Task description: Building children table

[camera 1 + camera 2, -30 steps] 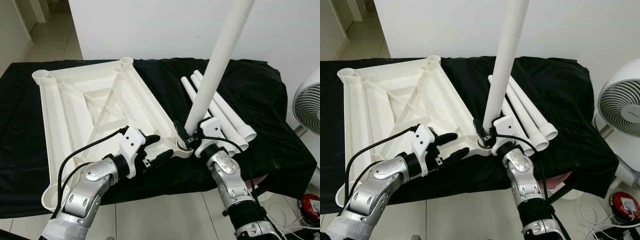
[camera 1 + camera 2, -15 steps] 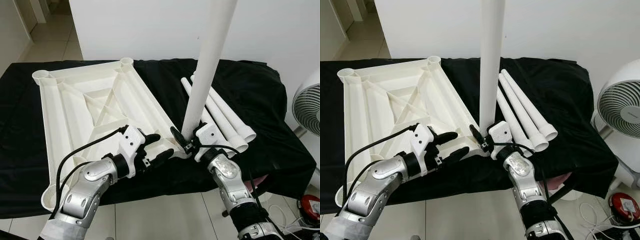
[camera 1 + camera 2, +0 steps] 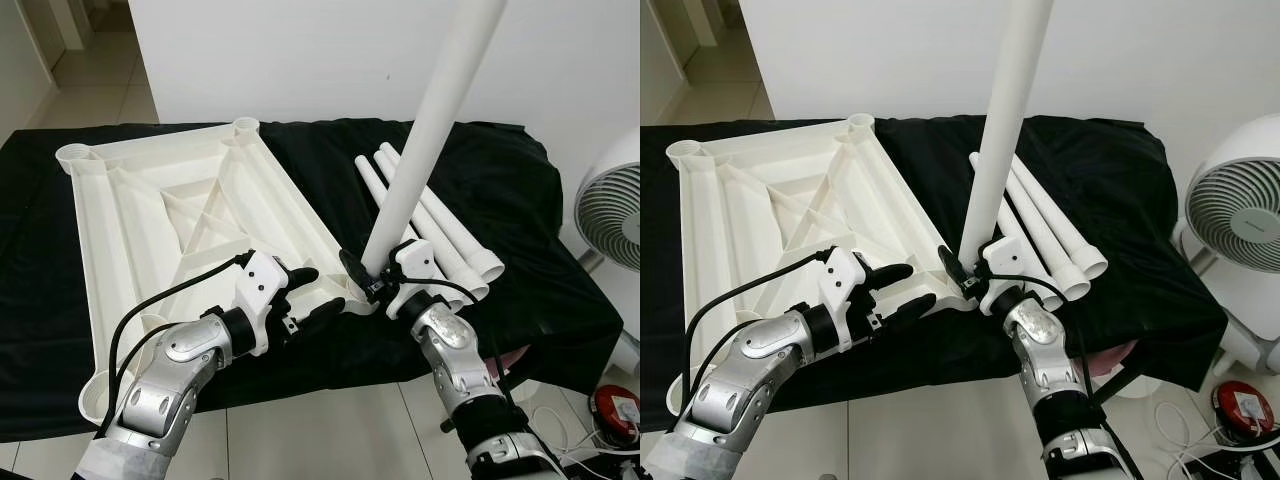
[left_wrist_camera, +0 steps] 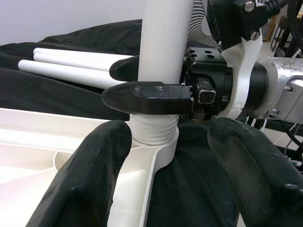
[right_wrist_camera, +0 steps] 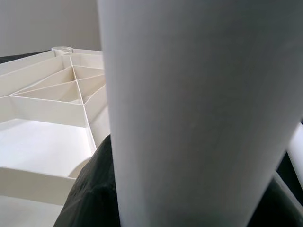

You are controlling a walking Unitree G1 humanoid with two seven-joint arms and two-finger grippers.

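The white table top [image 3: 180, 220] lies upside down on a black cloth. A long white leg tube [image 3: 420, 150] rises from its near right corner socket [image 4: 156, 142], leaning right at the top. The leg's ribbed end sits in that socket. My right gripper [image 3: 372, 280] is shut on the leg just above the socket, and one of its fingers [image 4: 147, 97] wraps the tube. My left gripper [image 3: 318, 295] is open at the same corner. Its fingers [image 4: 90, 175] stand on either side of the table top's rim, nothing clamped between them.
Three spare white legs [image 3: 440, 225] lie side by side on the cloth right of the table top. A white fan [image 3: 610, 215] stands at the right edge. A red object [image 3: 1240, 405] and cables lie on the tiled floor. A white wall is behind.
The leg was upright half a second ago and now leans right again, with my right gripper still shut on it. The left gripper has hardly moved.
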